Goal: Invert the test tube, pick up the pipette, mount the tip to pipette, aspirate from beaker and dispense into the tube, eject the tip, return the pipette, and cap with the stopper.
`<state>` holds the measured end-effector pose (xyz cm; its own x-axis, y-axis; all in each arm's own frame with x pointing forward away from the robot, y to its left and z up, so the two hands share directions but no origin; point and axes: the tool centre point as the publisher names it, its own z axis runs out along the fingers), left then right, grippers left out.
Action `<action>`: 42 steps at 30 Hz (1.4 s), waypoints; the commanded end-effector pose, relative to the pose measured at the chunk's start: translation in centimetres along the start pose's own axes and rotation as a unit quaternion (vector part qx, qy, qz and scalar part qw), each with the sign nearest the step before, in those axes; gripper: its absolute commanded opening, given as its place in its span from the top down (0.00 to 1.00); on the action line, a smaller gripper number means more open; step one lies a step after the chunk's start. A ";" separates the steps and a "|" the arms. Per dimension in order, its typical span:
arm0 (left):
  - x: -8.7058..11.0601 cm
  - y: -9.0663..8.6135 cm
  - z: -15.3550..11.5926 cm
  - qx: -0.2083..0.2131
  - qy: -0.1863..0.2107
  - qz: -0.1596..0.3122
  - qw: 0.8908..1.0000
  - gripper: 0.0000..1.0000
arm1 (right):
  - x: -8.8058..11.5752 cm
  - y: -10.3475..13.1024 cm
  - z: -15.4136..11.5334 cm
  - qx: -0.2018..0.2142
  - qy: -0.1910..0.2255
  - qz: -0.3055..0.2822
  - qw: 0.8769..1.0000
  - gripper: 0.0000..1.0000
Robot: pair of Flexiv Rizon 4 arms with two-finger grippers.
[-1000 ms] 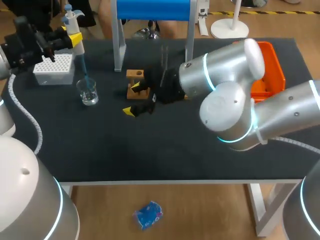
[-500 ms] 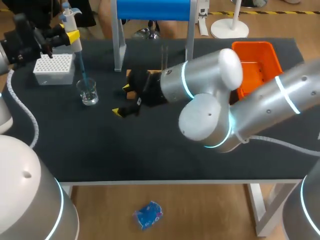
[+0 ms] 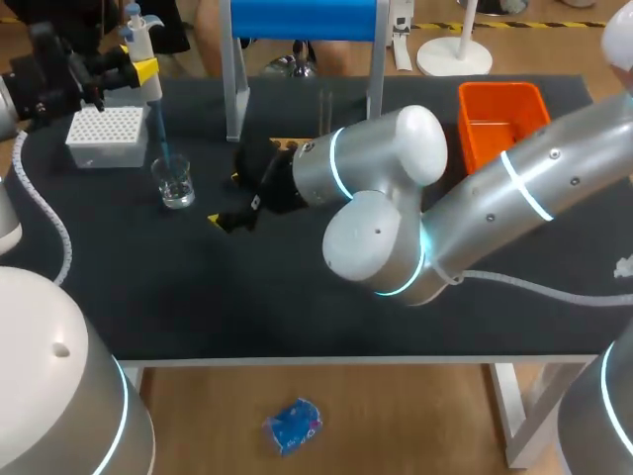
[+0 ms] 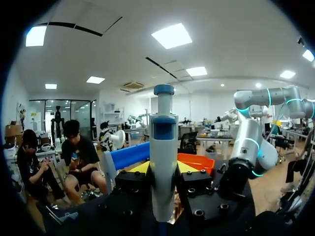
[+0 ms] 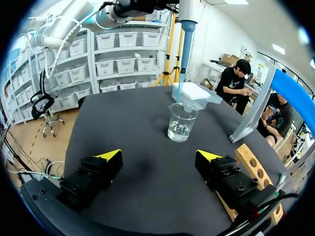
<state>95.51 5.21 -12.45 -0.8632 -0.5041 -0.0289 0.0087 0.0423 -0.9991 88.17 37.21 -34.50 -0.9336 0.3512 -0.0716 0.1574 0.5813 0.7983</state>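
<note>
Pipette: white and blue plastic barrel, slim bluish tip, clamped upright from both sides by left gripper. Tip hung just over beaker. Beaker: clear glass cylinder, a little clear liquid seen inside, stood on matte dark table near white perforated tip box. Right gripper held low over table, fingers spread wide, nothing between them. Beaker ahead of it, flat wooden rack with round holes beside it.
</note>
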 end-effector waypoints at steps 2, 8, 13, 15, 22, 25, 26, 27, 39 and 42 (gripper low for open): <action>-0.5 0.1 0.2 0.002 0.004 0.001 1.000 1.00 | -0.2 -0.6 0.8 -0.015 0.004 0.001 1.000 0.00; -0.9 0.6 0.4 0.004 0.004 0.000 1.000 1.00 | -0.2 -0.6 0.8 -0.015 0.004 0.001 1.000 0.00; -1.3 1.2 0.8 0.006 0.003 0.002 1.000 1.00 | -0.2 -0.6 0.8 -0.015 0.004 0.001 1.000 0.00; -1.6 1.6 0.9 0.005 0.002 0.004 1.000 1.00 | -0.2 -0.6 0.8 -0.015 0.004 0.001 1.000 0.00; -2.8 2.4 1.1 0.003 0.002 0.003 1.000 1.00 | -0.2 -0.6 0.8 -0.015 0.004 0.001 1.000 0.00; -3.4 2.7 1.0 0.004 -0.002 0.003 1.000 1.00 | -0.2 -0.6 0.8 -0.015 0.004 0.001 1.000 0.00; -3.6 2.8 1.0 0.004 -0.003 0.003 1.000 1.00 | -0.2 -0.6 0.8 -0.015 0.004 0.001 1.000 0.00; -3.7 2.9 1.0 0.005 -0.003 0.003 1.000 1.00 | -0.2 -0.6 0.8 -0.015 0.004 0.001 1.000 0.00; -4.6 5.1 0.9 0.011 -0.014 -0.020 1.000 1.00 | -0.2 -0.6 0.8 -0.015 0.004 0.001 1.000 0.00; -4.6 5.6 0.9 0.013 -0.015 -0.028 0.999 1.00 | -0.2 -0.6 0.8 -0.015 0.004 0.001 1.000 0.00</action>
<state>99.74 7.03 -17.49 -0.8452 -0.5338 0.0264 -0.0308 -0.0006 -0.9995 88.42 37.53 -35.34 -0.9346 0.3494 -0.0669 0.1521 0.5624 0.8128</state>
